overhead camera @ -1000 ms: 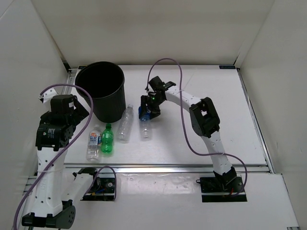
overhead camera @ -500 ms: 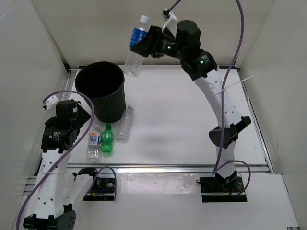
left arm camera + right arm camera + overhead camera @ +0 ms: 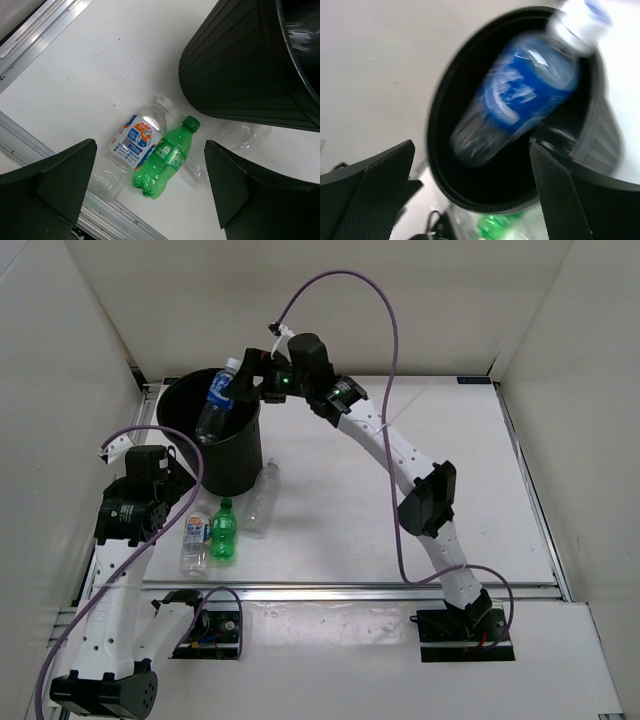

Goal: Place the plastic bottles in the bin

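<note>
Blue-label bottle (image 3: 520,95) motion-blurred in R wrist view; bin (image 3: 235,65) cropped by top/right edges in L wrist view.

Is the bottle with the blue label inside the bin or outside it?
Partly in: the blue-label bottle is tilted in the mouth of the bin, base below the rim, cap above it.

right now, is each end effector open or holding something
left end effector: open, holding nothing
right end effector: open, holding nothing; blue-label bottle is free at the mouth of the bin
</note>
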Controlling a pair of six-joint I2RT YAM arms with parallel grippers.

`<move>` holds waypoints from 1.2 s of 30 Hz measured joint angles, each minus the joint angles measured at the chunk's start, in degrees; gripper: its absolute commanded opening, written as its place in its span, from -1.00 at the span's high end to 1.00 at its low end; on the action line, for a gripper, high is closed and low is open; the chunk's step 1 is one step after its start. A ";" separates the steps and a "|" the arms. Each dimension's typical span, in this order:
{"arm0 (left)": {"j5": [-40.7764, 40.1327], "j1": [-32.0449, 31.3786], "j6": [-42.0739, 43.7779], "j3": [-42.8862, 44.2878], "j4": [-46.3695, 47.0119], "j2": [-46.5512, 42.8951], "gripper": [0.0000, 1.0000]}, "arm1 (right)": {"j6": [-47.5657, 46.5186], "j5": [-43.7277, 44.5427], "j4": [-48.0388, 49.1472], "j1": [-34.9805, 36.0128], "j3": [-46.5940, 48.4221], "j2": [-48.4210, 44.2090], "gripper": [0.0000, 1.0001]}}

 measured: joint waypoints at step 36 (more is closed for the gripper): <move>-2.29 0.39 -1.57 -3.02 -4.81 -3.15 -1.00 | 15.19 -12.35 2.47 -5.25 -38.56 -0.22 -0.94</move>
